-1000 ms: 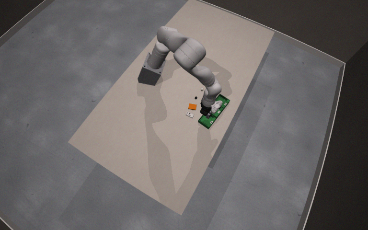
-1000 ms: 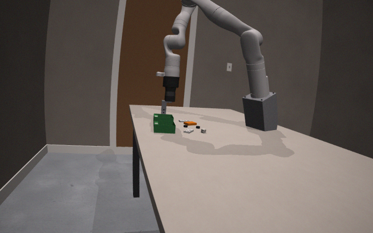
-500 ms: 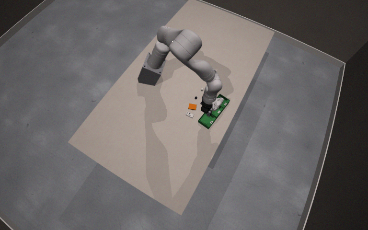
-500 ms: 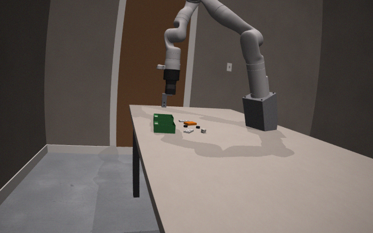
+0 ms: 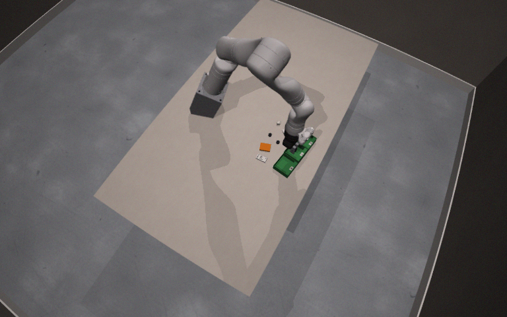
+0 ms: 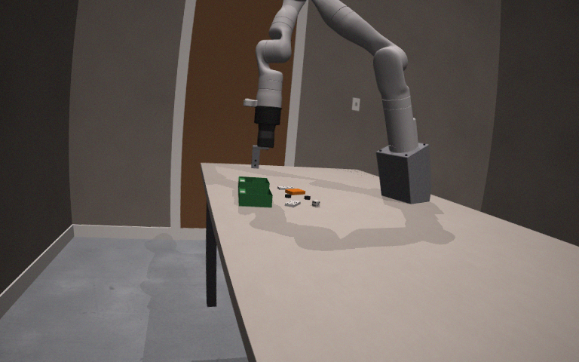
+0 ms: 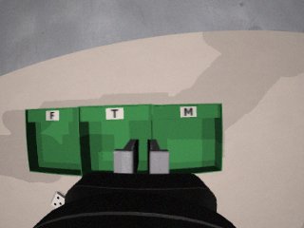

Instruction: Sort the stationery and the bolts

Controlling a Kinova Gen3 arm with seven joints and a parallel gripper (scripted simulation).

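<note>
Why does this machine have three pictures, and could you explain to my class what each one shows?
The machine is one jointed, light-grey robot arm bolted to a dark grey block. The top picture looks down from above; the exterior one looks along the beige table from one end; the wrist one looks past the claw.

Three joined-up green bins are marked F, T and M. Nearby lie a flat orange block, two small black pieces, a little white cube and two white, dotted tiles.

The claw is slightly open above the bins, with nothing visible between its fingers.

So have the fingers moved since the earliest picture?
Yes, upward: in the exterior view, the fingers now stand higher above the green bins.
</note>
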